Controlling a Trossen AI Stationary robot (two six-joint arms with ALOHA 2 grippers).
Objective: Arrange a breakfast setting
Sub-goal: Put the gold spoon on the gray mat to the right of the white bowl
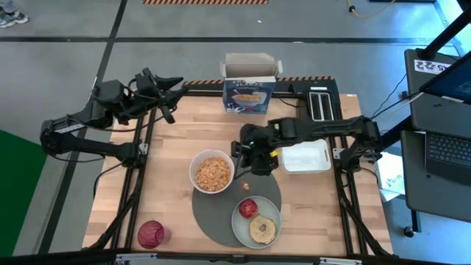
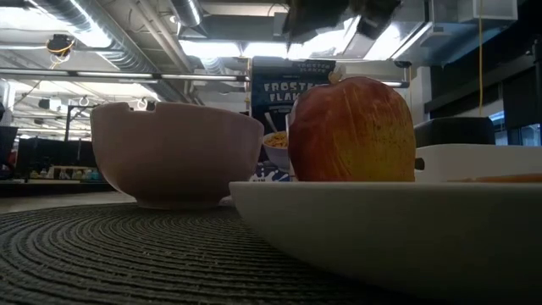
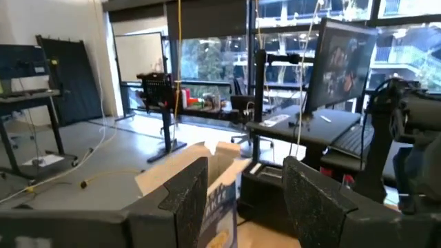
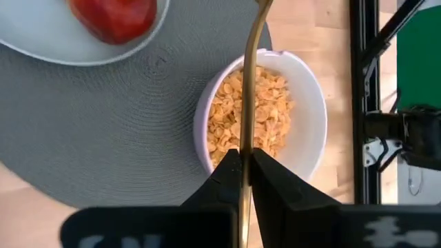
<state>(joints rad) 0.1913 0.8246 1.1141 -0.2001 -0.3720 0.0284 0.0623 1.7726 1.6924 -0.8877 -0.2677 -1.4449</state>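
My right gripper point(image 1: 250, 159) point(image 4: 246, 160) hangs over the far edge of the round dark-grey mat point(image 1: 221, 213), shut on the gold spoon point(image 4: 249, 83). The spoon runs out over the white bowl of cereal point(image 1: 213, 171) point(image 4: 265, 114). The pale-green plate point(image 1: 239, 224) rests on the mat's near right part and carries the red apple point(image 1: 248, 207) and the bagel half point(image 1: 263, 230). The blue cereal box point(image 1: 250, 88) stands open at the far edge. My left gripper point(image 1: 168, 94) point(image 3: 241, 200) is open and empty at the table's far left corner. No glass of milk shows. My right gripper pinches the spoon's thin handle point(image 4: 245, 141) between its two fingers, coming from above and pointing down. The handle runs on past the fingertips, along them, over the cereal in the bowl. The spoon's far end leaves the wrist picture; whether it touches the cereal I cannot tell.
A white rectangular tray point(image 1: 305, 156) lies right of my right gripper. A black toaster point(image 1: 321, 103) stands at the far right beside the cereal box. A dark-red round object point(image 1: 151, 234) sits at the near left. Bare wood shows left of the bowl.
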